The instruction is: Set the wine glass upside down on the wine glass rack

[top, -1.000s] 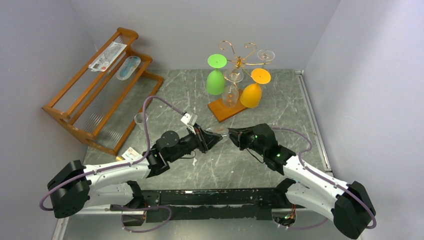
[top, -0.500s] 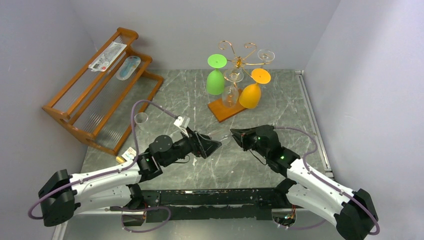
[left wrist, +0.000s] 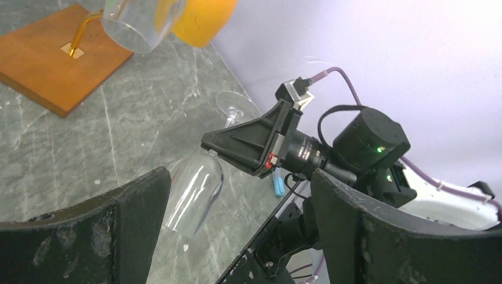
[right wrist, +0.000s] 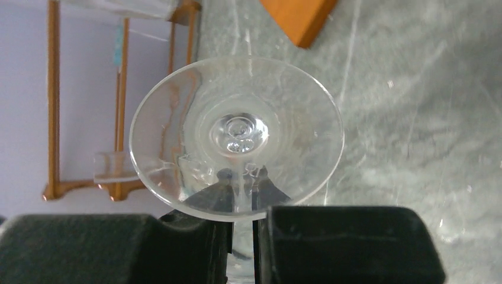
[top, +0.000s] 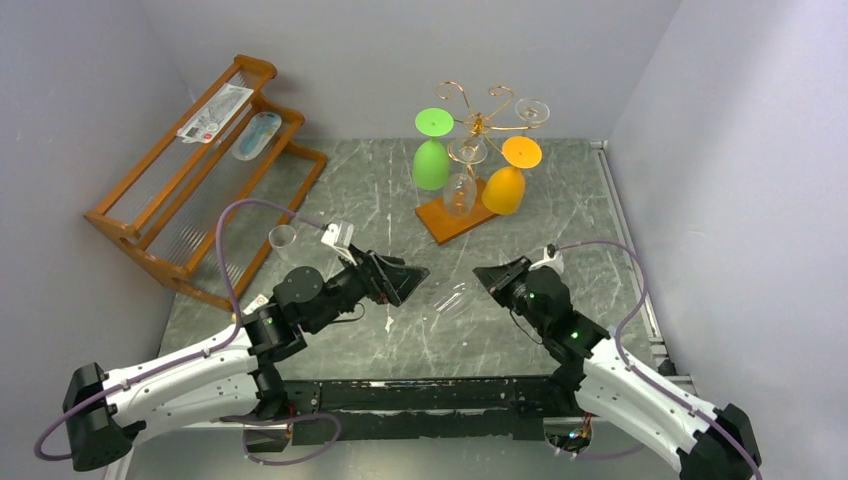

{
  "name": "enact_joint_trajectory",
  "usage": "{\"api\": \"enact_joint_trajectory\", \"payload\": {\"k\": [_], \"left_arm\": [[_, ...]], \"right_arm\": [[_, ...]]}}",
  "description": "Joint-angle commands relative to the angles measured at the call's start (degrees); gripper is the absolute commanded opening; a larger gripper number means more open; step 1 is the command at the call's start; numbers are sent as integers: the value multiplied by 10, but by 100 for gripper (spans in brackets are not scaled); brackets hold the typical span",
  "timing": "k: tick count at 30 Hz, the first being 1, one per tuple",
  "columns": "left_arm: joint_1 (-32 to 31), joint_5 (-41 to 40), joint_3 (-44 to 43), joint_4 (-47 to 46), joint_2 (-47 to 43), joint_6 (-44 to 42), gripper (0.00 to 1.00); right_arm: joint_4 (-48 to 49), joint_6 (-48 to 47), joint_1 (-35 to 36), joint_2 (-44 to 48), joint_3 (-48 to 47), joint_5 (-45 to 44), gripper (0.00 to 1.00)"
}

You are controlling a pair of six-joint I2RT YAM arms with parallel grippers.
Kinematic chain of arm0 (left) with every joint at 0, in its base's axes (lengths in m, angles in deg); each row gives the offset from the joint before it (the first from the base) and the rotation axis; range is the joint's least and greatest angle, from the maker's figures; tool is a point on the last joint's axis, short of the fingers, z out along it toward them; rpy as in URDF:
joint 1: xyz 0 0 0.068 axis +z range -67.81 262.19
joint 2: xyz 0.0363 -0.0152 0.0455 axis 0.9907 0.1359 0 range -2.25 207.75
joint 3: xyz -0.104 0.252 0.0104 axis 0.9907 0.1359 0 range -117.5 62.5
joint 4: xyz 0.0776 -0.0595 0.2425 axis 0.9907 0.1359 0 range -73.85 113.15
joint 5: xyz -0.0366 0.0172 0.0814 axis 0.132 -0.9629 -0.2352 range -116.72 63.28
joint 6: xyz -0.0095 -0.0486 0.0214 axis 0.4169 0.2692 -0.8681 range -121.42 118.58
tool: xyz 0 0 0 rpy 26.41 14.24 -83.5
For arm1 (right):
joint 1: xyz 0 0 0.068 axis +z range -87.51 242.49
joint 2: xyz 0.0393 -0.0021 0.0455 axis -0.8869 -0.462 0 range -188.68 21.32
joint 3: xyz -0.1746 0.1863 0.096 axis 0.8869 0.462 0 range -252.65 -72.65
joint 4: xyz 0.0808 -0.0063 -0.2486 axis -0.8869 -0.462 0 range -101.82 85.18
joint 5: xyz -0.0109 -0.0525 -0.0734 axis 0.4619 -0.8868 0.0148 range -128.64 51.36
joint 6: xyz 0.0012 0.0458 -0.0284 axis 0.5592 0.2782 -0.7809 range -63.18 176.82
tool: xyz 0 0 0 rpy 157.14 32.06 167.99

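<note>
Right wrist view shows the right gripper [right wrist: 241, 235] clamped on the stem of the clear wine glass [right wrist: 237, 133], which is low over the table [top: 380, 190]. The left gripper [top: 413, 276] is spread open nearby. The step in hand seems to be the carrying: next, the foot must slide into a free arm of the wine glass rack [top: 478, 122], bowl down.

— What's between the left fingers [left wrist: 89, 236]?
— Nothing; they're spread wide. Beyond them the right fingers [left wrist: 243, 142] clamp the stem of a clear glass [left wrist: 192, 192], tilted, bowl down toward the worktop [left wrist: 130, 124].
— And the rack [left wrist: 53, 65]?
— Top left: its wooden base and gold stem, with an orange glass [left wrist: 201, 18] above the base's far edge.
</note>
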Motion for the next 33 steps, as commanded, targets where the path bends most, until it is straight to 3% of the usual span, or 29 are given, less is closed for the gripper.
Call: {"api": "enact_joint_trajectory", "payload": {"k": [1, 6, 14, 21, 30, 33], "left_arm": [[0, -6, -43, 31, 17, -13, 92], [0, 32, -70, 34, 42, 2, 92], [0, 142, -82, -35, 63, -28, 91], [1, 160, -107, -28, 92, 35, 92], [11, 166, -115, -34, 110, 68, 93], [45, 191, -135, 15, 123, 158, 92]], "right_arm": [[131, -232, 3, 72, 25, -14, 0], [231, -412, 3, 143, 54, 84, 0], [208, -568, 3, 125, -15, 233, 0], [204, -634, 3, 86, -42, 314, 0], [260, -634, 3, 50, -44, 381, 0], [249, -645, 3, 38, -50, 396, 0]]}}
